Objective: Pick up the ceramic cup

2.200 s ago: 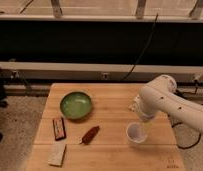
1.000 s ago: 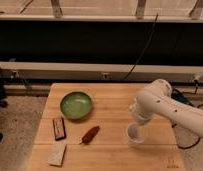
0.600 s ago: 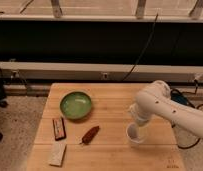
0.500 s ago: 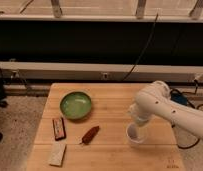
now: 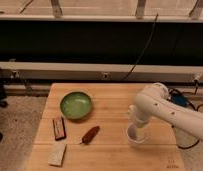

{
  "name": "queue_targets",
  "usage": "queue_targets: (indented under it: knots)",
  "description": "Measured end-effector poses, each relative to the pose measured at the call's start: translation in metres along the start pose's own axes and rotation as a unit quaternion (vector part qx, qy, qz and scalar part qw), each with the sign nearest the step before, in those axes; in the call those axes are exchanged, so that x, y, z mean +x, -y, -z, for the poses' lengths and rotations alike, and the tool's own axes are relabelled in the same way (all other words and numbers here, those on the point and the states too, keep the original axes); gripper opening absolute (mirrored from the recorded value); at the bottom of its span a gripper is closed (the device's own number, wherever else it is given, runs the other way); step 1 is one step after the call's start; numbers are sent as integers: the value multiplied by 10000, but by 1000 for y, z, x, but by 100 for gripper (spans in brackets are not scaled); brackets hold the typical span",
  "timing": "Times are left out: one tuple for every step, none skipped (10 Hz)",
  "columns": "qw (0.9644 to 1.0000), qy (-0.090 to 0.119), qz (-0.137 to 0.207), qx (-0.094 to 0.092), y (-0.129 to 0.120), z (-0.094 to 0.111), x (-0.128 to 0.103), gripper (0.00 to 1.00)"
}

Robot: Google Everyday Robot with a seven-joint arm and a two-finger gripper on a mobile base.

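The cup (image 5: 135,137) stands upright on the right front part of the table (image 5: 112,95), well apart from the bowl (image 5: 76,105). Your gripper (image 5: 138,126) hangs right at its mouth, but the wrist hides it, so I cannot tell whether it is spread or pinching the rim. Get one side inside the wall and one outside, squeeze gently, then lift straight up so the cup neither tips nor slides.
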Motion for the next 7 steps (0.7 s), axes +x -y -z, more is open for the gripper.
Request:
queue_targets:
  knots:
    - [10000,-2,10,4,0,-2,0,80]
    - [10000,-2,13,4,0,-2,0,80]
    - [10000,1,23,4,1,-3,-1,80]
    - [10000,6,28,0,1,-4,-1,80]
    - [10000,5,32,1,1,-5,-1,80]
    - [10000,8,34,4,1,-6,-1,80]
    - [10000,4,42,5,1,-7,-1,80]
